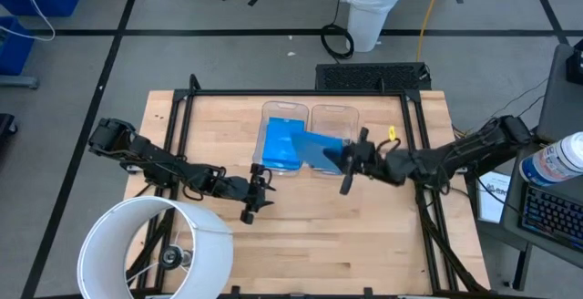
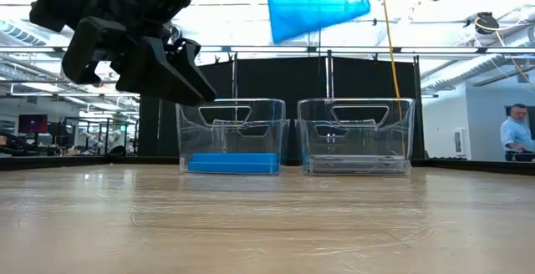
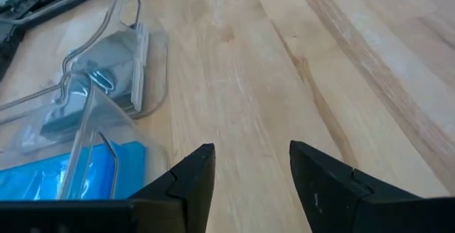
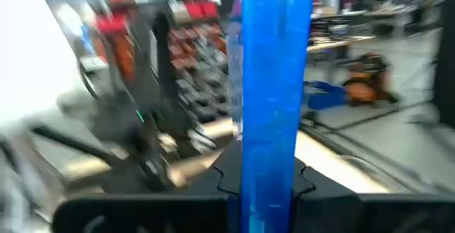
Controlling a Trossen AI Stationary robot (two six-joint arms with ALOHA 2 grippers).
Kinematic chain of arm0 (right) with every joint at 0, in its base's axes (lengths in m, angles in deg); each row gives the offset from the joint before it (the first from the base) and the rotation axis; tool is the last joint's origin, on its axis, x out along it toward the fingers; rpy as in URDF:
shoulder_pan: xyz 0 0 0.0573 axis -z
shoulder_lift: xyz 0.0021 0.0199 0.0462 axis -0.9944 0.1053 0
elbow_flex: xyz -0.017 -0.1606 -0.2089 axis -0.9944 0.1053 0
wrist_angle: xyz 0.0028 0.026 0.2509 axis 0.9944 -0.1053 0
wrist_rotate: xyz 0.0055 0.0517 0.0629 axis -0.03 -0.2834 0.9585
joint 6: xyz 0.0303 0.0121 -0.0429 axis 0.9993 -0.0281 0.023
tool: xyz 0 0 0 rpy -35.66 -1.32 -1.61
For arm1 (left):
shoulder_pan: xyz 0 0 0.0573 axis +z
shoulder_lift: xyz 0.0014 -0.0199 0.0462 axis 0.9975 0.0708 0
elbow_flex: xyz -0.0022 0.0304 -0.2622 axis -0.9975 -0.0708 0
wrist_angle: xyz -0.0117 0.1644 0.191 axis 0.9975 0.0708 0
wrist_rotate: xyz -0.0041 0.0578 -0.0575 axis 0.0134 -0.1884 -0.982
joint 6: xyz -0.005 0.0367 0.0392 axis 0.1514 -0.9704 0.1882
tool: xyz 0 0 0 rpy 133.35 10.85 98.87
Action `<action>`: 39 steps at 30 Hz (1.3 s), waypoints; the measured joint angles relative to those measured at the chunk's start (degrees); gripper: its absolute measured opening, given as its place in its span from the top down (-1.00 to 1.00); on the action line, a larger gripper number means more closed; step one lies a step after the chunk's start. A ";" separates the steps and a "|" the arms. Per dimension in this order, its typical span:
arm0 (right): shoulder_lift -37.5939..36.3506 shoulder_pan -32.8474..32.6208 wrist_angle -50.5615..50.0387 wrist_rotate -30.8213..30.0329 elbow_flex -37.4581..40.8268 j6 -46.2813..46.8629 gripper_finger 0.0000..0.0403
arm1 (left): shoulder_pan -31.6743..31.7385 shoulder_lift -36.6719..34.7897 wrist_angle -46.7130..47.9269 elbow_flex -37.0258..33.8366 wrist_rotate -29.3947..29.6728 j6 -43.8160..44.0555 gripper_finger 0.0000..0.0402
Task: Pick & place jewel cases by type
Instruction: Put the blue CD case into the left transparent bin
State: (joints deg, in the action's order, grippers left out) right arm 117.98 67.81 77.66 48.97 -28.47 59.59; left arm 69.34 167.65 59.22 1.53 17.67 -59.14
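My right gripper [image 1: 347, 159] is shut on a translucent blue jewel case [image 1: 316, 149] and holds it in the air over the two clear bins. In the low view that case [image 2: 318, 2] sits high above them. The left bin [image 1: 284, 109] holds a flat stack of blue cases [image 2: 232, 164]. Dark grey cases [image 2: 355, 166] lie on the floor of the right bin [image 1: 334, 112]. My left gripper [image 1: 254, 195] is open and hovers over bare table just near of the left bin; its fingers [image 3: 245, 172] hold nothing. My right gripper [image 4: 269, 180] pinches the blue jewel case between its two fingers, which press on its flat faces near one edge [image 4: 274, 169]. The fingers come roughly level from the table's right. The case is lifted clear, tilted, and reaches from the fingers toward the left bin.
The two bins stand side by side at the table's far middle. A white lampshade [image 1: 155, 249] stands at the near left corner. A black frame [image 1: 301, 92] runs round the table. Open wood [image 1: 319, 235] lies near of the bins. A person [image 2: 514, 136] is far off in the room.
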 joint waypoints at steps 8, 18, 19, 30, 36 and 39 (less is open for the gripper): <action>0.52 16.13 4.61 19.35 -1.75 18.54 0.92 | 0.00 0.00 3.33 0.02 2.08 -1.52 0.09; 14.79 30.83 -5.28 38.91 -14.80 34.54 0.93 | -0.12 0.00 8.94 0.02 11.60 -4.49 0.10; 16.67 31.60 -7.45 39.88 -16.18 36.22 0.92 | -0.28 0.00 8.93 0.02 11.58 -4.66 0.10; 28.12 34.96 -15.08 42.71 -19.06 49.66 0.94 | -0.79 0.00 9.60 0.02 11.30 -4.34 0.09; 32.52 34.24 -14.91 41.95 -19.06 53.29 0.90 | -0.79 0.00 10.33 0.02 11.08 -2.81 0.09; 34.66 33.92 -14.77 41.07 -19.06 54.59 0.92 | -0.79 0.00 10.55 0.02 11.06 -2.64 0.09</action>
State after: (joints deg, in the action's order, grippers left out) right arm 152.64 101.72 62.89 90.04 -47.52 114.18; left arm 68.56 167.65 69.77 1.55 28.74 -61.78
